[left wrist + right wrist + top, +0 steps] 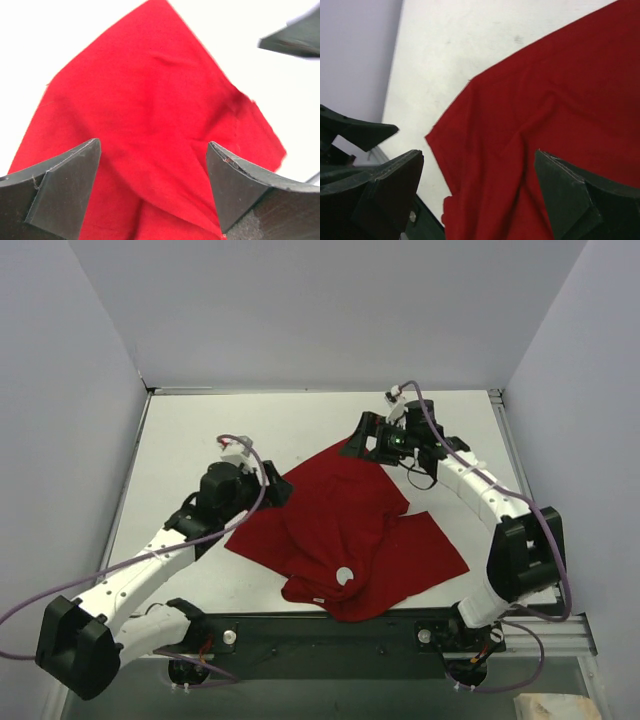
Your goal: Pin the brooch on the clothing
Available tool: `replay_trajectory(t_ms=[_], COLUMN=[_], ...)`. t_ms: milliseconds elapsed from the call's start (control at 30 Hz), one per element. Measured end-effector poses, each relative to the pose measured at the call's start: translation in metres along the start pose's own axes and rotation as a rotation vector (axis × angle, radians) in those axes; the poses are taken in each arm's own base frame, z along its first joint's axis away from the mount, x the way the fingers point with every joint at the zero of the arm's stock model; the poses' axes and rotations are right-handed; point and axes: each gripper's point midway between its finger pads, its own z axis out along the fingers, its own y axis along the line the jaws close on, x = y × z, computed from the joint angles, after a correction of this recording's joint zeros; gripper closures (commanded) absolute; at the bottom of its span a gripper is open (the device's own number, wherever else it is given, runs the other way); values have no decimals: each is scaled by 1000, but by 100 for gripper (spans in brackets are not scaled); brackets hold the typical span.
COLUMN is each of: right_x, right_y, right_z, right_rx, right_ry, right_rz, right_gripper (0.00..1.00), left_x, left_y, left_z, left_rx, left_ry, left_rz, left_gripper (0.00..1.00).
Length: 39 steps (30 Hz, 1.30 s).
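Red short-sleeved T-shirt of soft cloth lies rumpled and partly folded at the middle of the white bench, with one flap spread toward the right.

Brooch: small pale round disc, far smaller than the shirt. It sits on the red cloth close to the shirt's near hem-fold and well apart from both arms. It is too small in the overhead view to tell colour detail, or whether its pin passes through the fabric. Neither wrist view shows it.

Left gripper: at the shirt's left edge, jaws spread wide over red cloth and grasping nothing; the wrist view shows fabric clear between them.

Right gripper: at the shirt's far corner, jaws likewise released, nothing between them, poised above the cloth edge and bare bench.

Step in hand, as I judge it: the disc is placed on the garment and both arms are free at its far side, so this is either a check after pinning or a pause before fastening.

Next move, if the pin is not through: bring one arm back to the near fold to hold the cloth flat just beside the disc. The other arm then presses the disc squarely. Loose folds under it could let it slide.
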Motion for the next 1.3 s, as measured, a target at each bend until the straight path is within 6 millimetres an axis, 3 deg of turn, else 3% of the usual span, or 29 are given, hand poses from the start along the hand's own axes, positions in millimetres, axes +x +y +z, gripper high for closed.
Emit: replay_trajectory(t_ms=[100,200,267,367,633,733,800,1100,1167,1300], right_x=[-17,-28,-35,-41,-38,-34,-31,-29,-32,-39], right_y=[-19,-43,-58,-78,-141,-160,-169,-190,-190,-187], right_z=[16,27,33,44,76,82,88,114,117,127], right_rx=[118,242,313,385,523,552,559,558,554,531], right_ry=[28,52,63,86,161,183,198,214,212,200], right_rz=[-17,-27,-34,-31,23,49,66,113,119,134], right_gripper=[0,0,0,2,8,16,17,19,25,25], left_x=[-3,21,46,68,98,104,108,117,121,122], left_y=[65,121,149,168,184,188,189,188,188,186], left_z=[-2,-12,-22,-33,-47,-51,-53,-59,-59,-53], left_rx=[-156,-309,-401,-485,-603,-635,-649,-668,-664,-650], left_ry=[-1,46,108,177,308,347,366,400,405,398], left_rz=[-189,-356,-450,-525,-562,-560,-561,-571,-581,-597], left_gripper=[3,3,3,3,3,3,3,3,5,7])
